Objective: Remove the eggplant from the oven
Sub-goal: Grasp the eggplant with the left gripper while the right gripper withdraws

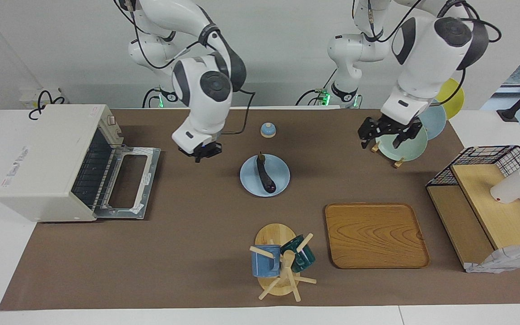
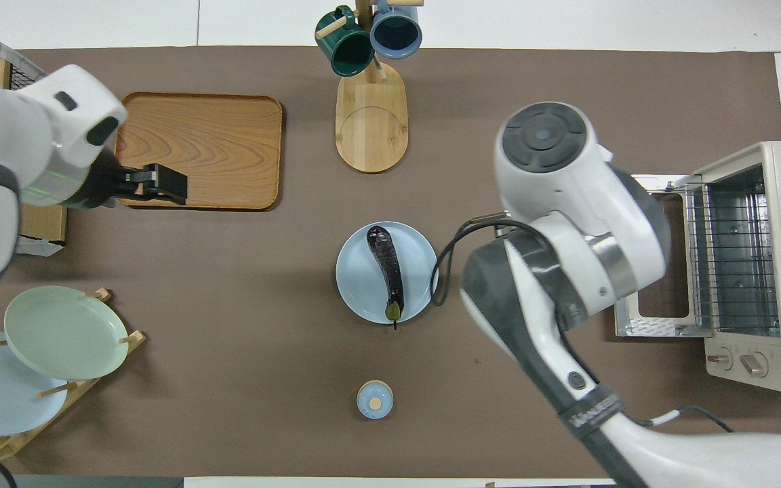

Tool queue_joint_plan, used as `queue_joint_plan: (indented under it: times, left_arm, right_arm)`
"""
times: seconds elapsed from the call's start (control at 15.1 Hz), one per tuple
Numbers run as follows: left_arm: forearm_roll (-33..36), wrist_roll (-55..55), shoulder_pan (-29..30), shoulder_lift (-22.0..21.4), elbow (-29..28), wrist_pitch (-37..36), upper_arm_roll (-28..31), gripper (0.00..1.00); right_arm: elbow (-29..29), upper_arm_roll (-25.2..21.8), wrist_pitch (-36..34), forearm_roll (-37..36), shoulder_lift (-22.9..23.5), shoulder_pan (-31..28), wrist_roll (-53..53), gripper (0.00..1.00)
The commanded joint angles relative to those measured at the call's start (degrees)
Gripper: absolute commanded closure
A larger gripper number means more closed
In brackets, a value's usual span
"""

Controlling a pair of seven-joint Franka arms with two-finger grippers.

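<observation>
Glossy, slender eggplant (image 1: 265,174) lies on a round pale-blue plate (image 1: 279,180), well apart from the boxy white oven (image 1: 48,158), door down. Right hand (image 1: 201,152), fingertips together and empty, hangs between them; left hand (image 1: 384,134), spread wide and empty, hovers beside a wooden plate rack (image 1: 397,162).

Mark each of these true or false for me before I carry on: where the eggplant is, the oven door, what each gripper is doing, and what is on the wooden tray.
1. The eggplant lies on the blue plate. True.
2. The oven door is closed. False: the door is dropped open, and only the wire rack shows inside.
3. The right gripper holds the eggplant. False: it is shut on nothing, up over the mat between the oven door and the plate.
4. The left gripper is open, beside the plate rack. True.
5. A mug stands on the wooden tray. False: nothing is on the tray; both mugs hang on the mug tree.
</observation>
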Motion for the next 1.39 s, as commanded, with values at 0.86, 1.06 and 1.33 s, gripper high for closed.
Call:
queue_joint_plan:
  times: [0.86,1.06,1.33]
  left_arm:
    - [-1.1,-16.3,-21.8,21.0,-0.8,21.8,0.8,0.0]
    - [-1.2,-16.8,-23.2,21.1,-3.6,23.6,0.8,0.0]
    - [-1.2,-18.7,-24.1,20.5,-7.0,27.5,0.8,0.01]
  right_arm:
    - [-22.8,1.2,27.0,-5.4,-1.8,-13.4,-5.5,1.0]
    - [-22.9,1.2,27.2,-5.4,-1.0,-14.5,-5.7,1.0]
    - [-22.9,1.2,27.4,-5.4,-0.9,-14.7,-7.5,1.0]
